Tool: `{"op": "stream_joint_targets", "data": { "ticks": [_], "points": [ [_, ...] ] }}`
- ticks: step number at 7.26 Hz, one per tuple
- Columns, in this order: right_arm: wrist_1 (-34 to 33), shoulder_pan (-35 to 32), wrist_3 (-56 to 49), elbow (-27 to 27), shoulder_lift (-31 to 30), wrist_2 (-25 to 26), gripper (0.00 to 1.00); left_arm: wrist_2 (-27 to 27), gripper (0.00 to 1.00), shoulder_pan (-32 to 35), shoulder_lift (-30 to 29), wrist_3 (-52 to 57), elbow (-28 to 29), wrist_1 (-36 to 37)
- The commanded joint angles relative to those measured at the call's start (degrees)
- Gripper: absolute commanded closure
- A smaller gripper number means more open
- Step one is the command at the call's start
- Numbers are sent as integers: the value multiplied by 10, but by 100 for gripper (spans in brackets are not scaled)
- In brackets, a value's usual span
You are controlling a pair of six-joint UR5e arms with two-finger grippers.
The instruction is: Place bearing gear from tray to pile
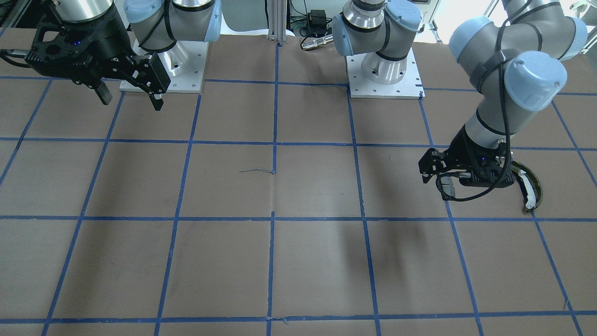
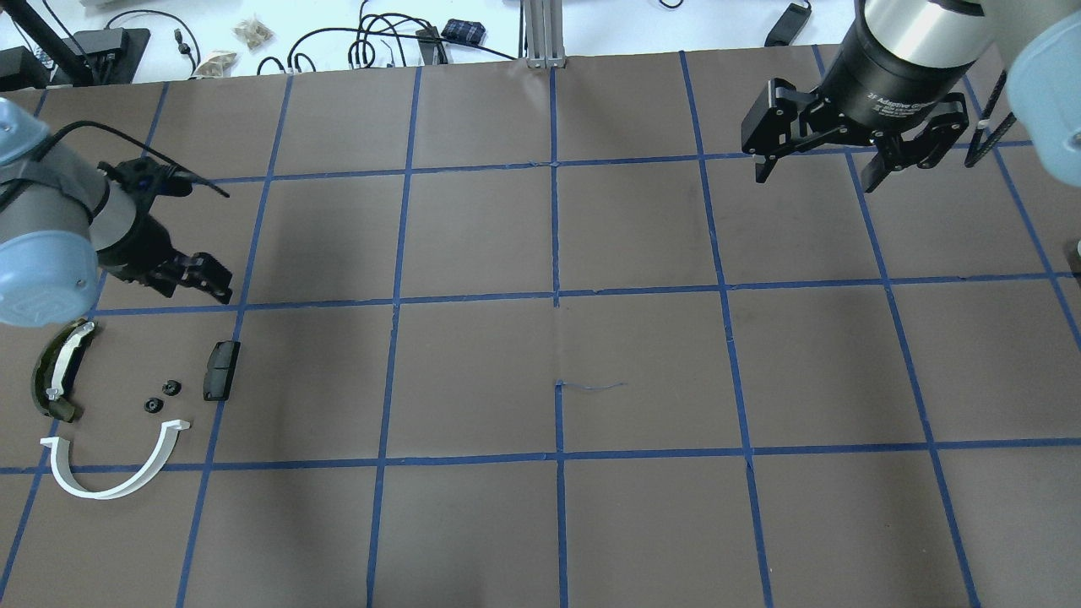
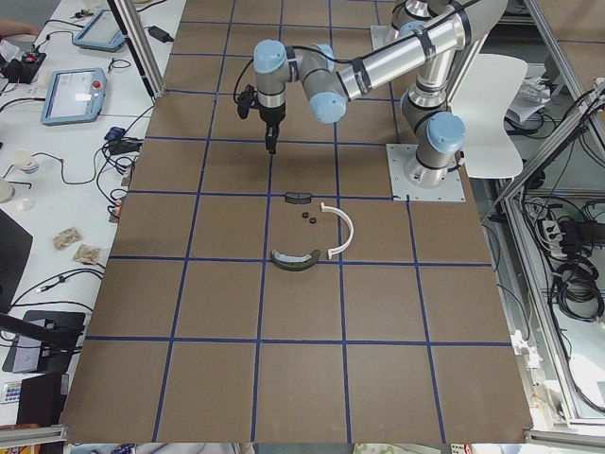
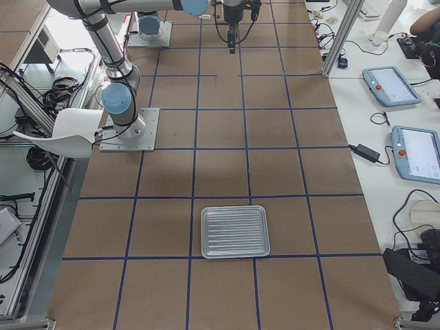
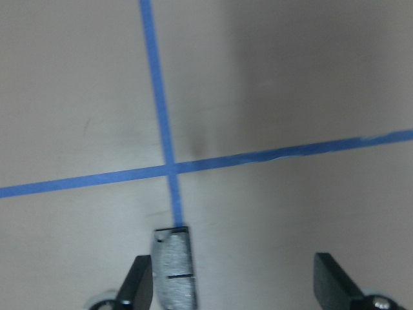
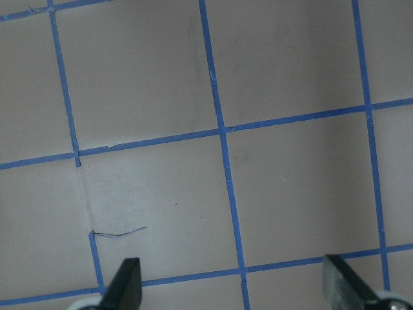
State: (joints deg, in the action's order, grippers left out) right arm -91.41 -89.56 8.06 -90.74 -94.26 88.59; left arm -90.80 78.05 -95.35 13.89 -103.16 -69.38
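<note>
The pile lies at the table's left side in the overhead view: a white half-ring arc [image 2: 114,469], an olive curved piece with a white strip [image 2: 59,367], a small black block [image 2: 221,370] and two small black round bearing gears [image 2: 171,388] [image 2: 153,405]. My left gripper [image 2: 198,283] is open and empty, a little beyond the pile. Its wrist view shows the black block [image 5: 174,268] beside one fingertip [image 5: 139,284]. My right gripper [image 2: 815,173] is open and empty, high over the far right. The silver tray [image 4: 234,232] shows only in the exterior right view and looks empty.
The two arm bases [image 1: 385,70] [image 1: 163,70] stand on white plates at the robot's side of the table. Blue tape lines grid the brown table top. Cables and small devices lie beyond the table's far edge [image 2: 372,42].
</note>
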Motion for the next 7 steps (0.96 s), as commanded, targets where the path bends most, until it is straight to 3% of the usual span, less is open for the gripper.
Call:
{"op": "stream_joint_targets", "data": {
  "ticks": [1,4,7],
  "points": [
    [0,0,0,0,0,0,0,-2,4,93,36,-141,100,-145],
    [0,0,-1,0,0,0,0,7,0,141,60,-145,189,-255],
    [-20,0,-41,0,3,6,0,4,0,121,67,-147,189,-273]
  ]
}}
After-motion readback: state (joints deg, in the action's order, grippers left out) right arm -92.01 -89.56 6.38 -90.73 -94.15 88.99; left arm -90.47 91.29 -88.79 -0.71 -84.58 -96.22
